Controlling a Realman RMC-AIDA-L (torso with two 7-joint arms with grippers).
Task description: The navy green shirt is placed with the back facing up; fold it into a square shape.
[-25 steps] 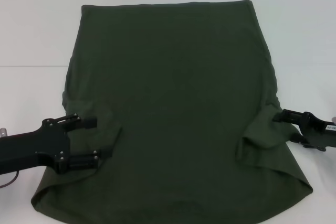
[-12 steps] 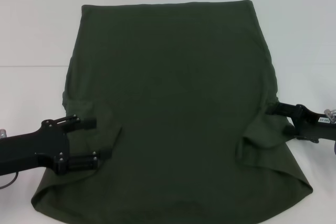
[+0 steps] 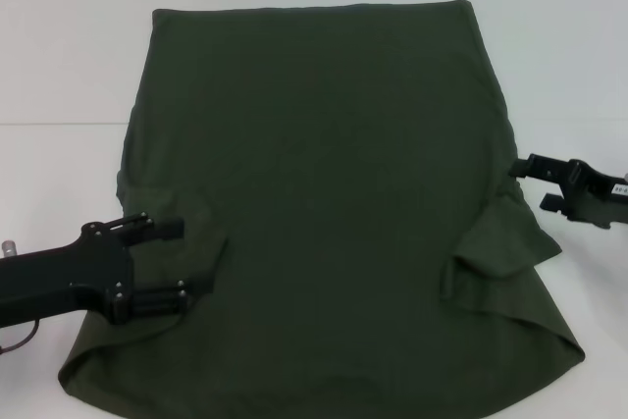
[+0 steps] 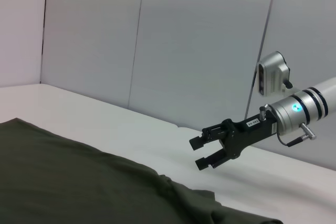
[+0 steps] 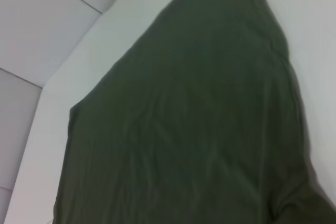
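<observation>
Right gripper (image 3: 531, 183) (fingers apart) beside navy green shirt (image 3: 324, 193).

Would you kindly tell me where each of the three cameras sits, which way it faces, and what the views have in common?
Head view: on the robot's head, looking forward and down at the dark olive-green fabric shirt on the white table; left gripper and right gripper both show.
Left wrist view: low above the table, looking across the shirt towards the right gripper, jaws open, raised off the table.
Right wrist view: above the shirt, looking down its length; none of the robot shows.
Shared: the shirt in all; the right gripper in two.
</observation>
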